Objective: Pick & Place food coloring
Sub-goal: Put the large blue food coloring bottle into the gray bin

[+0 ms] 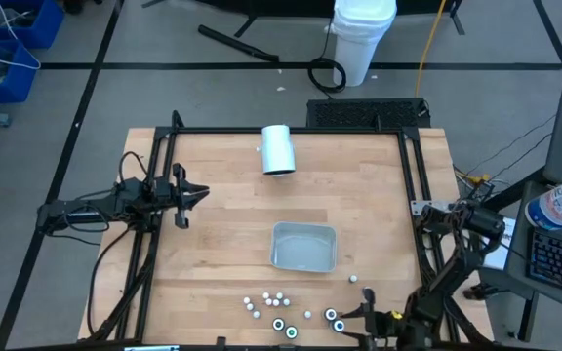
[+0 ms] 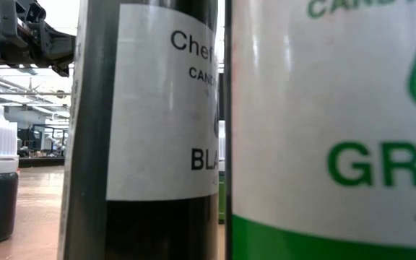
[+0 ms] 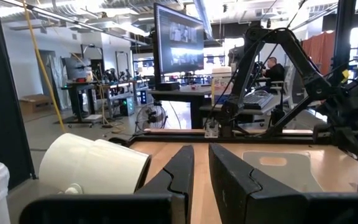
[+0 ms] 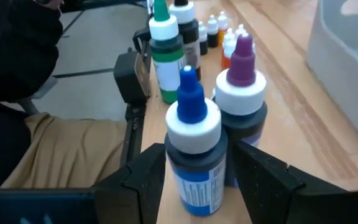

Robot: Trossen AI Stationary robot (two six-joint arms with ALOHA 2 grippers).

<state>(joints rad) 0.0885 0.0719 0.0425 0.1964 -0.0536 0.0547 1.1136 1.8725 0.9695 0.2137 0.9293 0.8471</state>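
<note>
Wooden worktop [image 1: 232, 214] carries a grey rectangular tray [image 1: 303, 247], set near its middle toward the front edge. A large white cylinder [image 1: 278, 149] lies on its side near the far edge, well apart from the tray. Off the worktop, a white bucket [image 1: 363, 37] stands on the floor, and blue bins [image 1: 8, 39] sit at the far left corner.

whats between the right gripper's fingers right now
A blue-tipped food coloring bottle stands upright between the right gripper's two fingers, a purple-tipped bottle close behind it. The right wrist view shows this.
</note>
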